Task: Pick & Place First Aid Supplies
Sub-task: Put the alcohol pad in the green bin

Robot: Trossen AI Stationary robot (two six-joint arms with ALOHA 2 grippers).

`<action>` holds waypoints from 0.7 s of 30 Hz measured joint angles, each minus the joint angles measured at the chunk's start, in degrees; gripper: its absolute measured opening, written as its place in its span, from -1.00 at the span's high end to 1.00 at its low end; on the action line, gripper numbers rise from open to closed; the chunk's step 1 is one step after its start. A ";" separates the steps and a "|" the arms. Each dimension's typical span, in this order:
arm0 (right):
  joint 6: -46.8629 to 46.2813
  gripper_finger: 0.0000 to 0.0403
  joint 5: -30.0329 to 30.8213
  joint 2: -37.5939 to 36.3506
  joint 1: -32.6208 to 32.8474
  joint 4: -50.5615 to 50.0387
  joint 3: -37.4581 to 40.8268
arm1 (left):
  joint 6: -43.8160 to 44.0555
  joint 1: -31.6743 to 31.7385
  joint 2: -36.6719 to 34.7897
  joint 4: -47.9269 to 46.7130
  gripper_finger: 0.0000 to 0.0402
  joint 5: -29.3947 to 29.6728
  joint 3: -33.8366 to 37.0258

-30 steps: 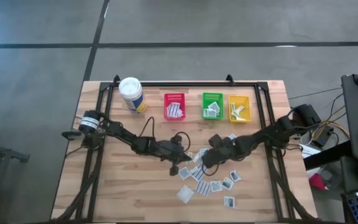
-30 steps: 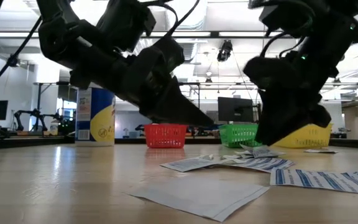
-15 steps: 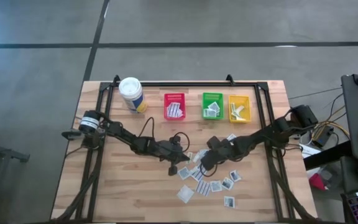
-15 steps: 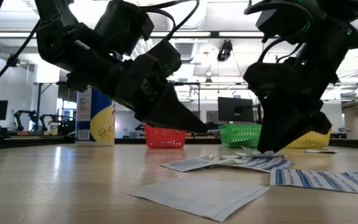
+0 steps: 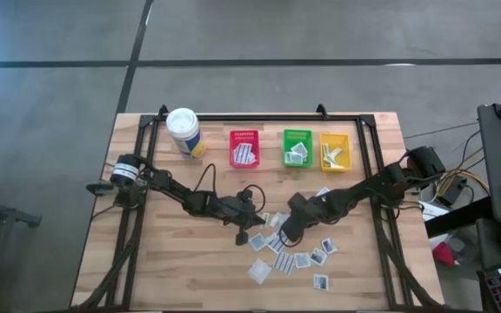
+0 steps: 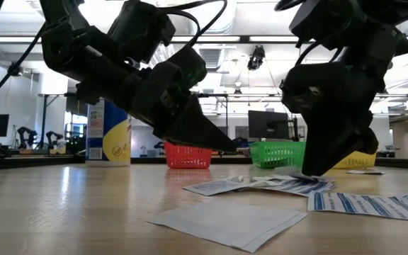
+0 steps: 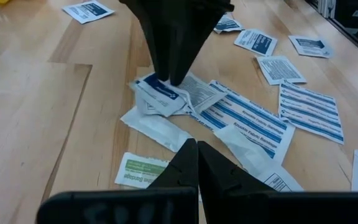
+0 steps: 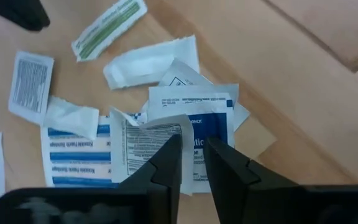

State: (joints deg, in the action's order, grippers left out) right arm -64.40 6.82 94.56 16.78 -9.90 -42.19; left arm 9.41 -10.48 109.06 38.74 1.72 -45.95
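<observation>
Right gripper (image 5: 283,230) is what we see at work, low over the middle of the table (image 5: 172,261), its tips down on a small heap of first aid supplies (image 5: 277,228). From its own wrist view, the two dark fingers (image 8: 169,163) stand close together with only a narrow gap, and the edge of a white packet with blue print (image 8: 188,134) lies in this gap. We cannot tell if the packet is really pinched or only touched.

We see the left gripper (image 5: 243,235) just beside it, also over the middle of the table. Its fingers are pressed together and carry nothing, and in the low view it hangs a little above the wood.

More packets lie scattered on the wood near the heap, towards the front edge of the table. At the far side stand the red bin (image 5: 243,148), the green bin (image 5: 297,147) and the yellow bin (image 5: 335,150), each with some packets inside. We also see a white canister (image 5: 183,131) beside the red bin.
</observation>
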 joint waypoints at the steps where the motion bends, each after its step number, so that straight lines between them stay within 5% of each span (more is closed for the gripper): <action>1: 0.31 0.66 -0.63 -0.06 -0.01 -0.05 0.00 | 0.00 0.00 0.00 0.00 1.00 0.00 0.00; 9: 2.91 0.67 -1.57 -0.26 0.04 -0.19 0.02 | 0.00 0.00 0.00 0.00 1.00 0.00 0.00; 21: 20.94 0.48 -1.50 -5.54 0.09 -1.04 -0.48 | 0.00 0.01 0.00 -0.04 1.00 0.00 0.02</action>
State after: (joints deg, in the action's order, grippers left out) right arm -43.46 5.32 89.02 16.86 -10.94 -42.68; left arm 9.41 -10.47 109.06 38.70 1.72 -45.93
